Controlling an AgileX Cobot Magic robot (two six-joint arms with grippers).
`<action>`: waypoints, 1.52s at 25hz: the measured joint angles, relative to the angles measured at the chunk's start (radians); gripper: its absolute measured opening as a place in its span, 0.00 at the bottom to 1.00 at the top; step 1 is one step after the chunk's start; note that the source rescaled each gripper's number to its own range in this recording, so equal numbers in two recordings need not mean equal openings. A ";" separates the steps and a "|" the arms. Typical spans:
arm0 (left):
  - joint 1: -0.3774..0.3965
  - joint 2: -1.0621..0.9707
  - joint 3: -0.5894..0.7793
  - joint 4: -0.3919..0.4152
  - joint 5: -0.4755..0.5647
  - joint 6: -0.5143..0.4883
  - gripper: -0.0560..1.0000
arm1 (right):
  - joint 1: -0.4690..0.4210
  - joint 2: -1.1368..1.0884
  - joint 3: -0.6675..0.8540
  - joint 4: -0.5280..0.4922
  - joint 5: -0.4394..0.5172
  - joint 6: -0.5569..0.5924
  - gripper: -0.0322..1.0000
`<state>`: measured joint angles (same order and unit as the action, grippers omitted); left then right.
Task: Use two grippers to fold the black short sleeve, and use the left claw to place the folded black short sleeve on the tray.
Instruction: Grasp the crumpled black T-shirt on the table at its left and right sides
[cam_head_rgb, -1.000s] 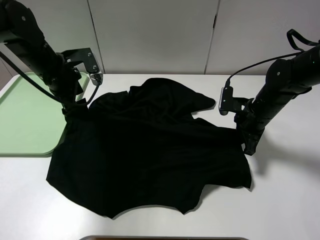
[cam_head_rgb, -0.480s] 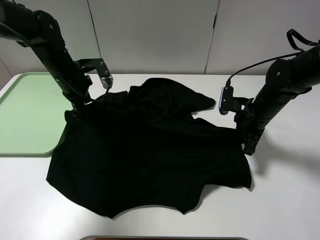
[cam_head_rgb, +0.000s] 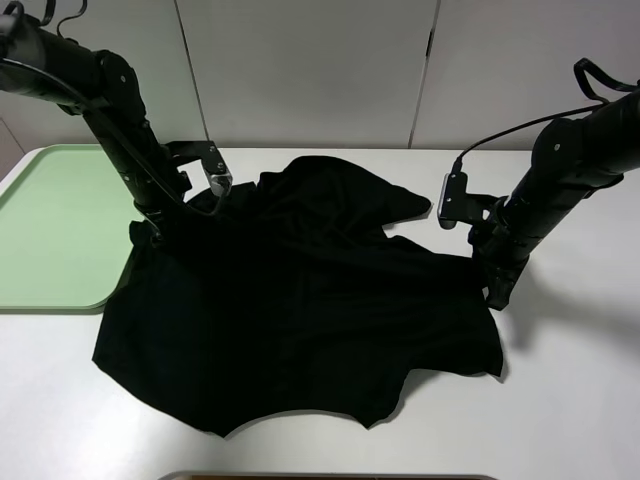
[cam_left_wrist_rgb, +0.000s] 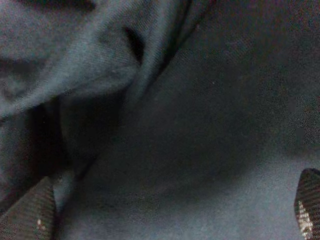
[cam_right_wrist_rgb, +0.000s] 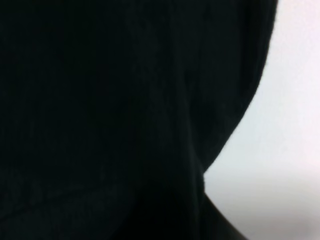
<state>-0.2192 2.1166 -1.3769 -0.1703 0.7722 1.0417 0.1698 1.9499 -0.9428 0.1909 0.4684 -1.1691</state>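
Black short sleeve (cam_head_rgb: 300, 320): spread on table (cam_head_rgb: 560, 400), long axis 9-to-3. Left claw (cam_head_rgb: 148, 226) at its 10 o'clock corner, fingers (cam_left_wrist_rgb: 30, 215) spread over cloth (nearer tray (cam_head_rgb: 50, 230)); right gripper (cam_head_rgb: 497, 292) at 3 o'clock, pressed together.

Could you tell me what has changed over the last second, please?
The left arm swung toward the table's middle, its grey bracket moving right and lower in the high view. The left gripper stayed open over the black short sleeve; nothing was gripped or released. The right gripper, shut at the shirt's edge, and the shirt stayed put.
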 joint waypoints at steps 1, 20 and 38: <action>0.000 0.005 0.000 0.000 0.005 0.000 0.95 | 0.000 0.000 0.000 0.001 0.000 0.001 0.03; 0.000 -0.029 -0.008 0.015 0.146 0.004 0.95 | 0.000 0.000 0.000 0.005 -0.015 0.004 0.03; 0.000 -0.030 -0.008 0.007 0.197 -0.013 0.81 | 0.000 0.000 0.000 0.005 -0.026 0.007 0.03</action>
<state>-0.2192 2.0864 -1.3848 -0.1633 0.9690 1.0289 0.1698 1.9499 -0.9428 0.1960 0.4425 -1.1626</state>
